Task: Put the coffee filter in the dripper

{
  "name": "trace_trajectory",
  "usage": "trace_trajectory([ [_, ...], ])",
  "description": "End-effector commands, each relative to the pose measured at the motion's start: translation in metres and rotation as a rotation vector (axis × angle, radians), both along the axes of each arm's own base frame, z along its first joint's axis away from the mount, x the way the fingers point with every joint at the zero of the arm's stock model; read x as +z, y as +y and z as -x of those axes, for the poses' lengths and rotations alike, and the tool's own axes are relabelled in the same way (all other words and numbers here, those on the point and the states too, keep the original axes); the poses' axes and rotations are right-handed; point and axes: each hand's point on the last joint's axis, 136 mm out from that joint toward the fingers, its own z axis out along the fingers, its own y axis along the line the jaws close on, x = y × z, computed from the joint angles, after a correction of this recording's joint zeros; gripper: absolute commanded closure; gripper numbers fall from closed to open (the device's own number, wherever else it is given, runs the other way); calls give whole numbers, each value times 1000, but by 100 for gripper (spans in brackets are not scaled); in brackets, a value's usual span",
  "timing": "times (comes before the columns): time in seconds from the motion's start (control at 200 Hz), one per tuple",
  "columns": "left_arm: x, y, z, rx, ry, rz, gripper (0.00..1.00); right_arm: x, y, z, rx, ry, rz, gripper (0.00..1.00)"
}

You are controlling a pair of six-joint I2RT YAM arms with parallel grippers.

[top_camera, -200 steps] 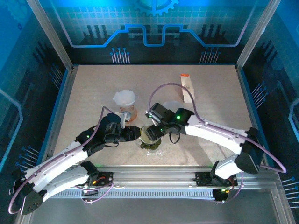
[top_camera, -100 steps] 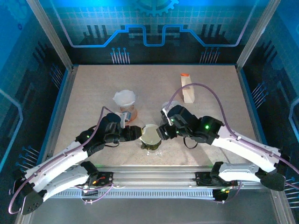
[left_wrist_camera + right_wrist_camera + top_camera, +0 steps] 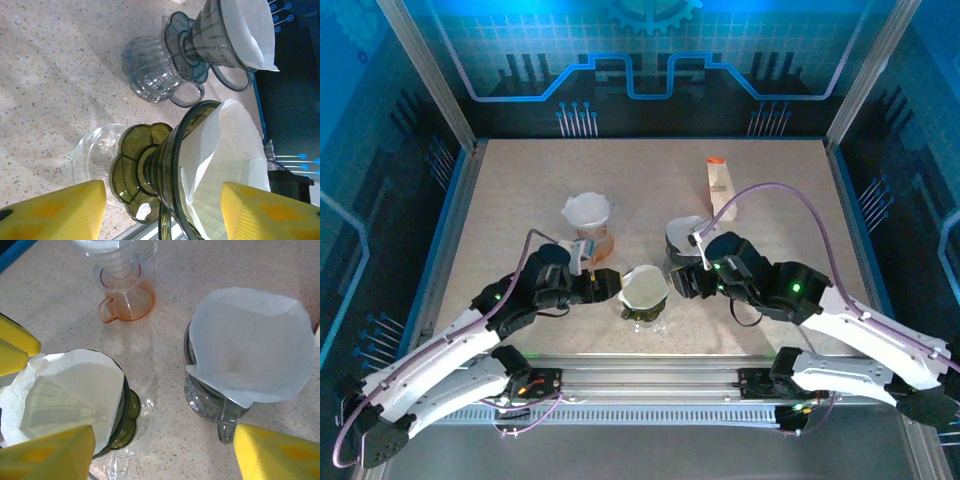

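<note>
- Top external view: the olive dripper (image 3: 642, 292) stands near the front middle of the speckled surface (image 3: 520, 180), with the coffee filter (image 3: 642, 287) seated inside its cone.
- The left claw (image 3: 608, 287) sits just left of that dripper, and the right claw (image 3: 682, 280) sits just to its right.
- Left wrist view: the left claw (image 3: 164, 192) has its jaws spread wide, with one yellow pad on each side of the olive dripper (image 3: 150, 175).
- I cannot tell whether either pad touches the dripper, and no grip on it shows.
- The coffee filter (image 3: 225, 155) lines the cone, and its white edge rises above the rim.
- The dripper rests on a clear glass server (image 3: 92, 150).
- Right wrist view: the right claw (image 3: 164, 435) is wide open and holds nothing, with part of the clear glass server and the surface seen between its pads.
- The olive dripper (image 3: 127, 412) is at lower left, with the coffee filter (image 3: 70, 390) opened out inside it.
- The left arm's yellow fingers (image 3: 17, 342) are just beside the filter's left edge.
- A grey dripper (image 3: 210, 402), lined with its own paper (image 3: 247, 352), stands to the right, apart from the olive one.
- An orange server (image 3: 127, 302) carrying a clear dripper stands farther back.
- A carton (image 3: 720, 185) stands at the far right, close beside the grey dripper.
</note>
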Motion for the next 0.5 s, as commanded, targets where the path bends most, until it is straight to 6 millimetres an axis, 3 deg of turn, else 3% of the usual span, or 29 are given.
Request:
trace_trajectory([
  [0.0,11,5,-2,29,-10,3,31,2,-6,-5,-41,-22,-15,25],
  [0.28,29,17,-6,63,-85,-31,1,6,-13,-6,-59,-54,-28,23],
  [0.3,30,19,-7,67,-89,-40,1,6,-16,-6,-70,-60,-27,21],
  [0.345,32,24,-8,84,-103,-64,1,8,-22,-8,-97,-76,-26,0],
  [0.495,50,44,-16,155,-193,-123,1,17,-42,-12,-176,-141,-39,0],
])
